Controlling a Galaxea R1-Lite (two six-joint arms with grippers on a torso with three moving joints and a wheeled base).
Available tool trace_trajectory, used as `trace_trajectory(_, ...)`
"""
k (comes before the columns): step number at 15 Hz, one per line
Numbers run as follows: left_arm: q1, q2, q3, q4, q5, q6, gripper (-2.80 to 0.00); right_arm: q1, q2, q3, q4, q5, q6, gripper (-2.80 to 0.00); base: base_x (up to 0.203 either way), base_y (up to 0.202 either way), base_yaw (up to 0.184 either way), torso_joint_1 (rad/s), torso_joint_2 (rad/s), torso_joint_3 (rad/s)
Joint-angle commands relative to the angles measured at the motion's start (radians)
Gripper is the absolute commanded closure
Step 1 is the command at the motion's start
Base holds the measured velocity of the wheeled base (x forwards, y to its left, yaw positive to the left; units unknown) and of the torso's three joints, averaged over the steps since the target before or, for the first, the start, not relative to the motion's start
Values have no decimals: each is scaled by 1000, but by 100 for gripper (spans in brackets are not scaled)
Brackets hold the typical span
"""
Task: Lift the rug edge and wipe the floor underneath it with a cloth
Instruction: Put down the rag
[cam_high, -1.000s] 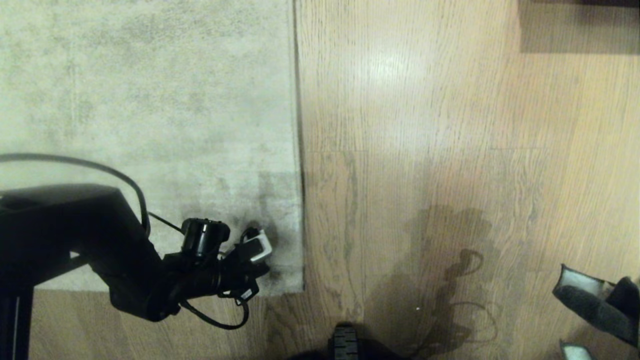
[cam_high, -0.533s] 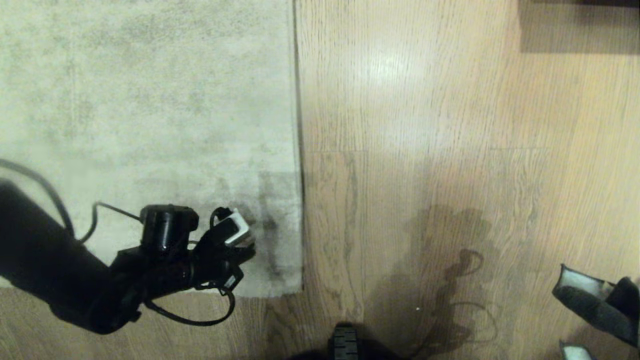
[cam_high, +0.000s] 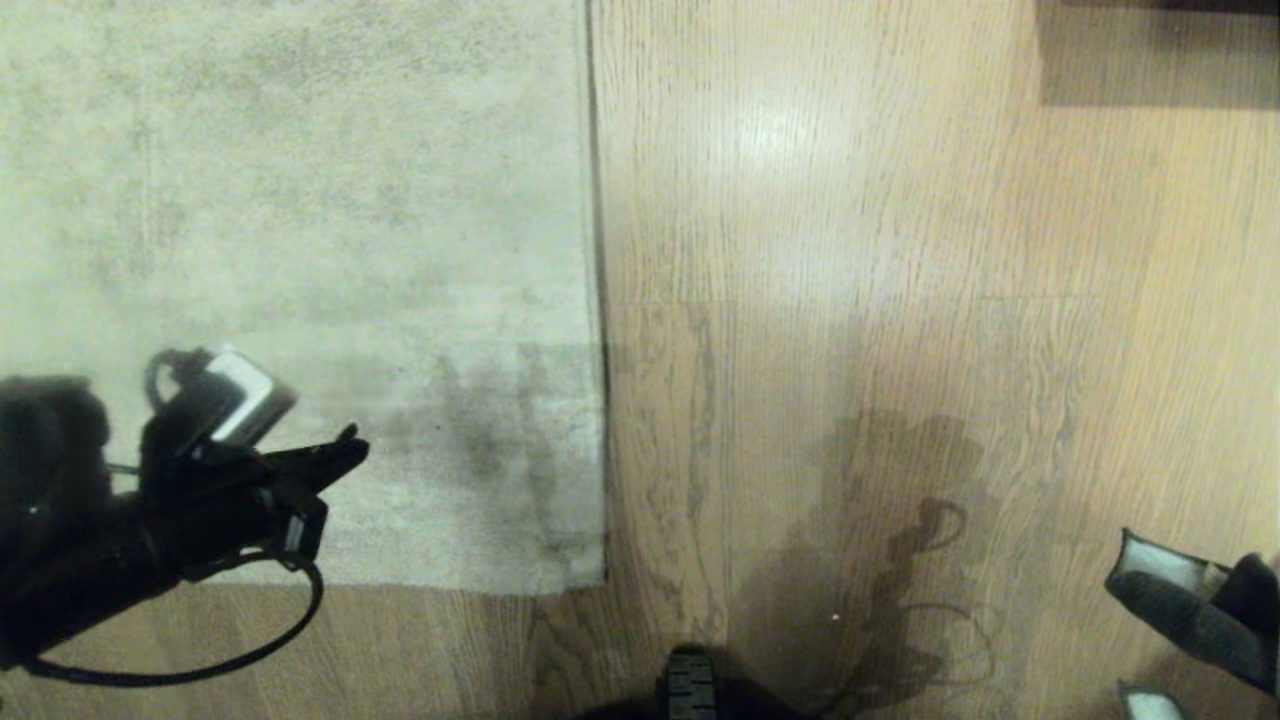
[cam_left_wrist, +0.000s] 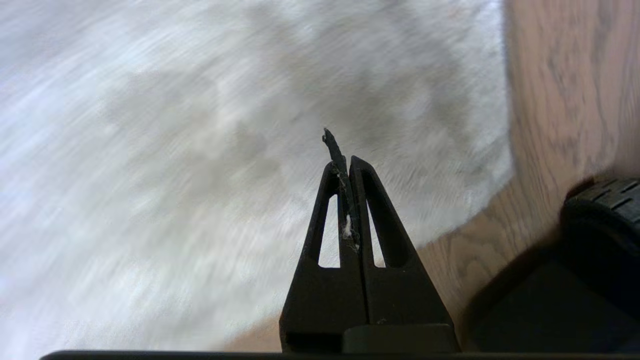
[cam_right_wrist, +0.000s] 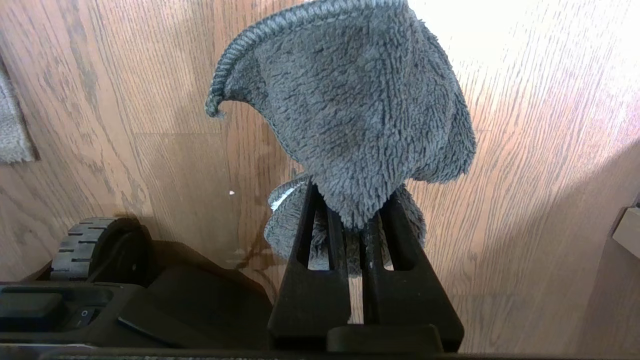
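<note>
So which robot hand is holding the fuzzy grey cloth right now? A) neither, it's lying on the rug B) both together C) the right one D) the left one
C: in the right wrist view the right gripper is pinched shut on the cloth above the floor.

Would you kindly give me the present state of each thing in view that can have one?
rug edge: lying flat on the floor, not lifted.
floor: bare wood beside the rug, shadowed near the robot.
cloth: pinched in the right gripper, off the floor.
left gripper: shut, empty, above the rug.
right gripper: shut on the cloth.
</note>
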Motion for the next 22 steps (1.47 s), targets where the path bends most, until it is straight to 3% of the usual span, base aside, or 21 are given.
trace_trajectory(1, 83, -246, 65, 72, -4, -26, 0, 0, 1, 0, 0, -1, -1, 0, 0, 0, 0, 0, 0, 0)
trace_trajectory(5, 123, -507, 213, 159, -2, -136, 0, 0, 1, 0, 0, 0, -1, 0, 0, 0, 0, 0, 0, 0)
trace_trajectory(11, 129, -804, 338, 309, 8, -212, 0, 0, 1, 0, 0, 0, -1, 0, 0, 0, 0, 0, 0, 0)
trace_trajectory(15, 126, -1063, 374, 461, 82, -306, 0, 0, 1, 0, 0, 0, -1, 0, 0, 0, 0, 0, 0, 0)
trace_trajectory(17, 123, -1111, 383, 528, 95, -325, 0, 0, 1, 0, 0, 0, -1, 0, 0, 0, 0, 0, 0, 0)
trace_trajectory(20, 122, -1109, 387, 540, 95, -311, 0, 0, 1, -1, 0, -1, -1, 0, 0, 0, 0, 0, 0, 0)
trace_trajectory(22, 79, -1113, 384, 558, 95, -312, 0, 0, 1, 0, 0, -1, -1, 0, 0, 0, 0, 0, 0, 0)
